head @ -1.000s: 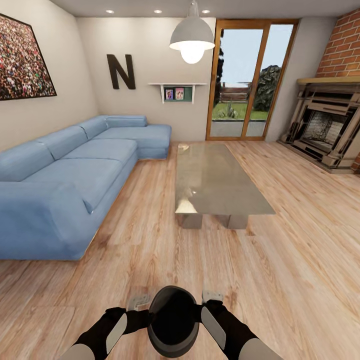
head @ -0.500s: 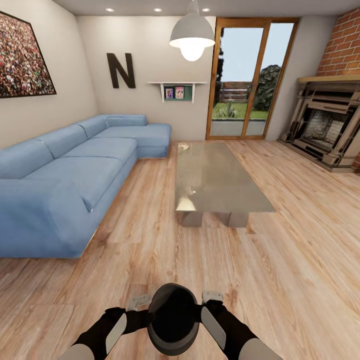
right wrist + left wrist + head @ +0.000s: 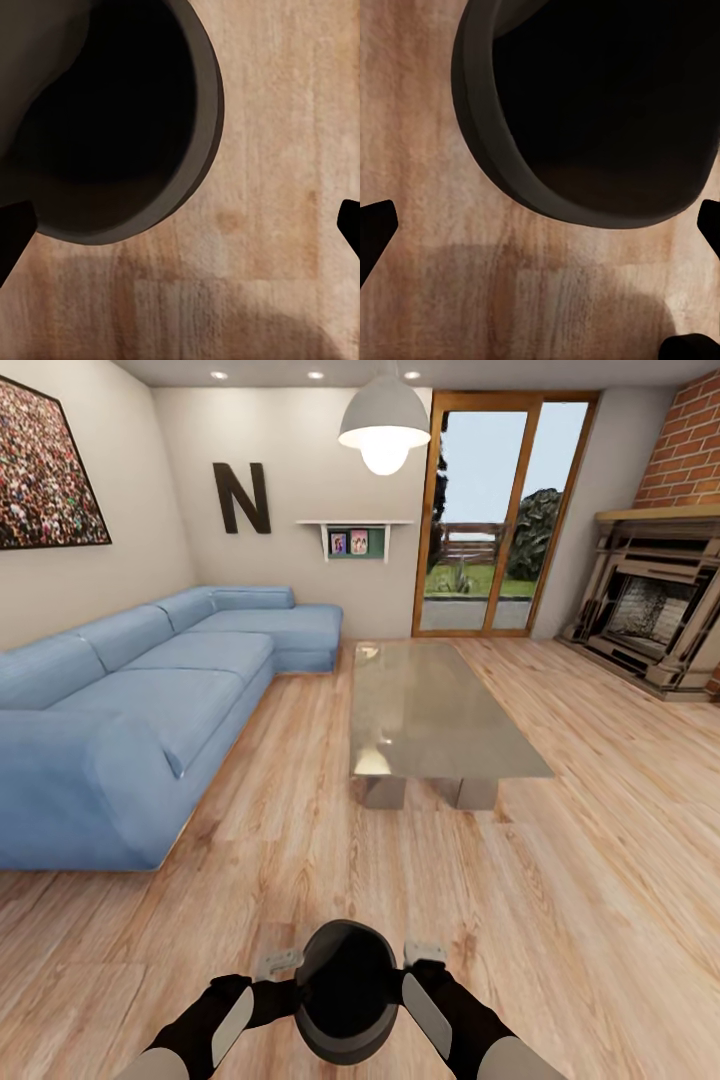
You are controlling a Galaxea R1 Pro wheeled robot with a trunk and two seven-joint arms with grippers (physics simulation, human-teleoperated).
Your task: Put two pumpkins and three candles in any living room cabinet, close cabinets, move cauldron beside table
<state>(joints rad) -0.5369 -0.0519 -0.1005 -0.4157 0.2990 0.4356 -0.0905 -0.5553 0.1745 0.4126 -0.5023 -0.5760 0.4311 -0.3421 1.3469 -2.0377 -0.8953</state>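
The matte-black cauldron (image 3: 345, 995) hangs low in front of me over the plank floor, pressed between my two forearms. My left gripper (image 3: 278, 963) and right gripper (image 3: 425, 952) flank its rim. In the left wrist view the cauldron's dark mouth (image 3: 600, 112) lies beyond the left gripper (image 3: 540, 225), whose fingers stand wide apart. The right wrist view shows the cauldron (image 3: 112, 112) beyond the open right gripper (image 3: 180, 229). The glossy grey-beige table (image 3: 430, 710) stands ahead, well apart from the cauldron. The pumpkins and the cabinet are out of view.
A blue corner sofa (image 3: 150, 710) runs along the left. A fireplace (image 3: 650, 610) stands at the right, and wood-framed glass doors (image 3: 490, 520) at the back. A small pale object (image 3: 366, 652), too small to identify, sits on the table's far end. Bare floor separates me from the table.
The whole room has shifted slightly upward in the picture, so the camera has moved. The cauldron stays between my arms as before.
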